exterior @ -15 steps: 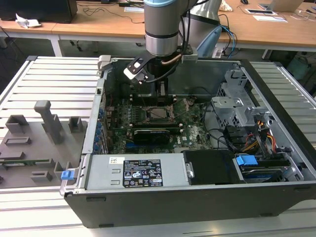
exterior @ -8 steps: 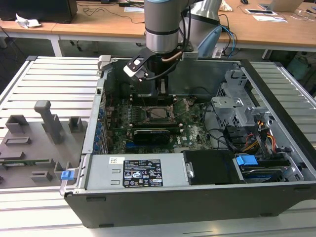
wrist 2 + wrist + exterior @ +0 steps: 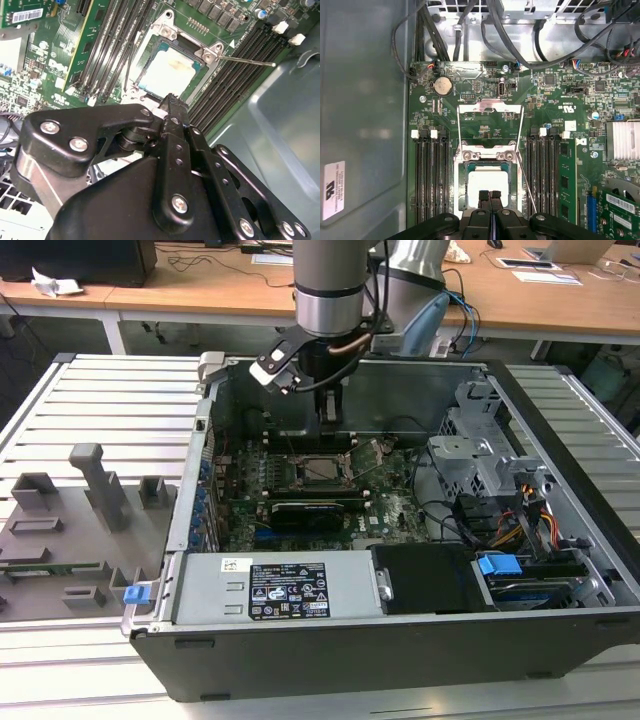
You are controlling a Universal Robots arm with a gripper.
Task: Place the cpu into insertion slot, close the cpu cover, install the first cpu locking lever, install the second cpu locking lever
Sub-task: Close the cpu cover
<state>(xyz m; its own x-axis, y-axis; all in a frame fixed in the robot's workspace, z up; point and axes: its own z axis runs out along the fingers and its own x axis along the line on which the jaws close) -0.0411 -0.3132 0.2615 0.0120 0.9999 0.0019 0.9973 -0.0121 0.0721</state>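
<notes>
The cpu (image 3: 487, 184) lies flat in the insertion slot (image 3: 464, 186), its pale metal top up; it also appears in the second wrist view (image 3: 169, 74) and the exterior view (image 3: 322, 470). The cpu cover (image 3: 490, 104) stands swung open beyond the slot, a silvery frame with the board showing through its cut-out. One thin locking lever (image 3: 527, 185) juts free beside the slot, also seen as a lever (image 3: 247, 61) pointing outward. My gripper (image 3: 490, 195) hovers just above the near edge of the cpu, fingers together with nothing between them. It shows too in the second wrist view (image 3: 171, 98) and the exterior view (image 3: 330, 428).
Long black memory slots (image 3: 432, 180) flank the socket on both sides. A black expansion card (image 3: 315, 510) lies in front of it, with the power supply (image 3: 270, 590), drive cage (image 3: 480, 455) and loose cables (image 3: 450, 520) around. Case walls (image 3: 365, 125) enclose the board. Grey fixtures (image 3: 90, 490) stand outside.
</notes>
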